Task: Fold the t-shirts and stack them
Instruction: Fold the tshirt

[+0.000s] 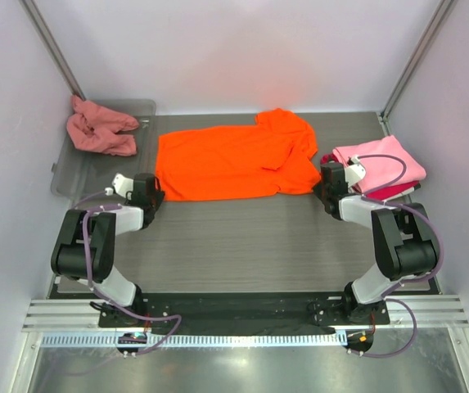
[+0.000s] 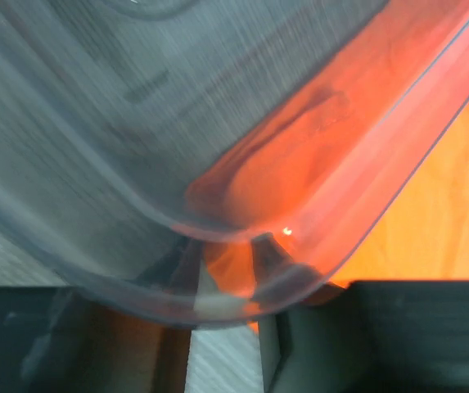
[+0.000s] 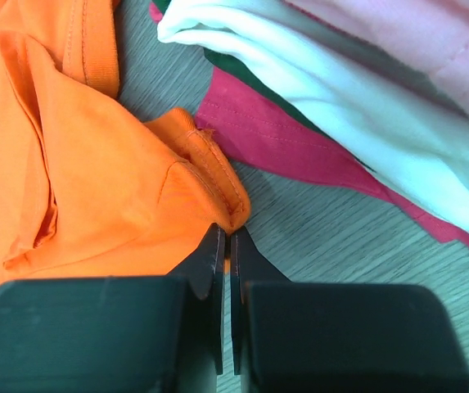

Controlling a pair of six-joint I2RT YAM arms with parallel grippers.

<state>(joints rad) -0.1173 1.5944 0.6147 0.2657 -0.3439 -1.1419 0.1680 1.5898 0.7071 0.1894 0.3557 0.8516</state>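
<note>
The bright orange t-shirt (image 1: 234, 160) lies spread flat in the middle of the table. My right gripper (image 1: 330, 187) is at its near right corner and is shut on the orange hem (image 3: 218, 176); its tips (image 3: 227, 233) pinch the fold. My left gripper (image 1: 152, 190) is at the shirt's near left corner. In the left wrist view its fingers (image 2: 271, 258) show blurred through clear plastic, standing apart with orange cloth (image 2: 430, 221) between them. The light pink shirt (image 1: 381, 164) lies folded on the crimson one (image 3: 299, 139) at the right. The salmon-pink shirt (image 1: 99, 129) is crumpled in the tray.
The clear grey tray (image 1: 74, 176) stands at the back left; its near corner (image 2: 95, 164) hangs over my left gripper's view. Grey walls and metal posts close in the back and sides. Bare wood-grain table (image 1: 242, 237) lies in front of the orange shirt.
</note>
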